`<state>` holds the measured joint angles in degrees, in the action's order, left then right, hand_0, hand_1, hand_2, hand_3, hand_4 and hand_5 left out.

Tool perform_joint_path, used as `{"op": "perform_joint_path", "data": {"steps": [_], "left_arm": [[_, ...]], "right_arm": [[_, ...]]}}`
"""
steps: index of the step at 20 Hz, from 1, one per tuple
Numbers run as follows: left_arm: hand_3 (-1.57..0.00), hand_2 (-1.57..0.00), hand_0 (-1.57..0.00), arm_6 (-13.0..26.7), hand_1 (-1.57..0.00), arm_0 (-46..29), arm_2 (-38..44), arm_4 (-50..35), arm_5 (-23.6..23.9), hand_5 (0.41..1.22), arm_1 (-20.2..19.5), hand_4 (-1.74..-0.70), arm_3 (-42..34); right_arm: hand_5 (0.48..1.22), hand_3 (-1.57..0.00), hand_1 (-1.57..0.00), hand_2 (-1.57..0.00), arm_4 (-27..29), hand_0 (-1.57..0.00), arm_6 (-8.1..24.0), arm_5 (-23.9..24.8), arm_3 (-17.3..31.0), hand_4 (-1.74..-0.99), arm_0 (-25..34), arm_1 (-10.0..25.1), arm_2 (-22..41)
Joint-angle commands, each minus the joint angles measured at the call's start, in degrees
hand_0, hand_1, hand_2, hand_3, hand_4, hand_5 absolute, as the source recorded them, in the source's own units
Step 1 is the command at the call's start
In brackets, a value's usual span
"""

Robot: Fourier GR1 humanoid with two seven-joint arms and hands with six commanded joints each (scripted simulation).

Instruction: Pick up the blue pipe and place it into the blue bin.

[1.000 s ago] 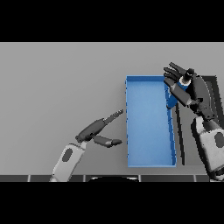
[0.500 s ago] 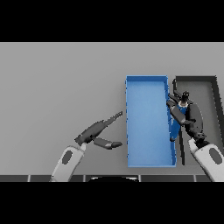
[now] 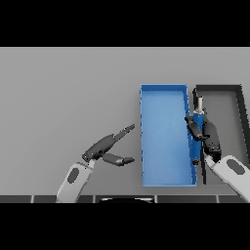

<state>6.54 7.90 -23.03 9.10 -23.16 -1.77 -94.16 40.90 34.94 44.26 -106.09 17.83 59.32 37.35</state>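
Now we hold the blue pipe (image 3: 198,117) in our curled right hand (image 3: 205,134), over the blue bin's (image 3: 166,179) right wall.
Our left hand (image 3: 105,146) rests open near the table's (image 3: 63,97) front edge; the bin is a smooth, shallow rectangle.

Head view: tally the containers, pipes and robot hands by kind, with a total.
Bins: 2, the blue bin and a dark bin
Pipes: 1, the blue pipe, held by the right hand at the blue bin's right wall
Hands: 2, counting the left hand, which is open
Total: 5
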Motion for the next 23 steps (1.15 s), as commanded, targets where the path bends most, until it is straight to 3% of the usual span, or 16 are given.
{"op": "perform_joint_path", "data": {"steps": [1, 3, 5, 12, 16, 23], "left_arm": [[0.00, 0.00, 0.00, -0.07, 0.00, 0.02, -0.12, -0.14, 0.11, 0.430, 0.23, -0.88, -0.51], [0.00, 0.00, 0.00, -0.05, 0.00, -0.50, -0.22, -0.33, 0.06, 0.429, 0.15, -0.88, -0.98], [0.00, 0.00, 0.00, 0.90, 0.00, -0.15, -0.62, 0.08, 0.28, 0.428, 0.67, -0.89, -0.90], [0.00, 0.00, 0.00, -0.09, 0.00, -1.00, -1.20, 1.01, 0.85, 0.429, 0.73, -0.89, -1.11], [0.00, 0.00, 0.00, 1.04, 0.00, -0.82, -0.99, 0.59, 0.90, 0.431, 0.77, -0.89, -2.07], [0.00, 0.00, 0.00, 0.59, 0.00, -2.25, -1.22, 0.44, 0.41, 0.431, -0.40, -0.88, -3.64]], "right_arm": [[1.137, -0.21, -0.35, -0.35, 4.25, -0.38, 0.00, -0.61, 0.77, -1.219, 2.54, 2.91, 4.75], [1.030, -0.13, -0.22, -0.22, 7.41, -0.24, 0.00, -2.70, 2.09, -1.142, 7.82, 6.71, 12.22], [0.934, -0.08, -0.14, -0.14, 9.52, -0.16, 0.00, -3.60, 2.77, -1.083, 12.42, 7.42, 17.69], [0.734, -0.02, -0.03, -0.03, 12.22, -0.03, -0.06, -2.84, 3.95, -1.038, 21.39, 9.51, 28.21], [0.672, -0.01, -0.01, -0.01, 12.19, -0.01, 0.01, -3.56, 5.33, -1.022, 22.56, 9.06, 28.84], [0.643, 0.00, -0.01, -0.01, 13.11, -0.01, -0.89, -4.11, 4.72, -1.022, 23.33, 8.99, 30.12]]}}
